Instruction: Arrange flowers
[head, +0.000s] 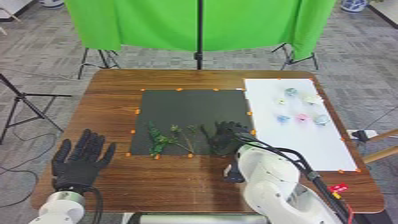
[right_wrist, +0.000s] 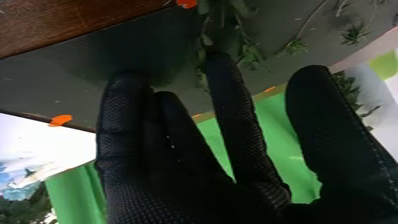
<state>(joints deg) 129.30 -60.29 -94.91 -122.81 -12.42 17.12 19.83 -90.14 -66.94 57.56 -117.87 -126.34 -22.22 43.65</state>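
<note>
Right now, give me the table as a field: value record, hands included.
Left hand: open, left of dark mat
Right hand: over dark mat, right of green stems, fingers extended
Green stems: on dark mat, near edge
Blooms: on white sheet; pink, blue, pale
Arrangement: stems and blooms apart

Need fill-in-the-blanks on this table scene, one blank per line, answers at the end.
The leafy stems lie on the dark mat, the small flowers on the ____ sheet.
The hand nearer the stems is the robot's ____ one.
The cloth hanging behind the table is ____.
Missing words: white; right; green.
</note>
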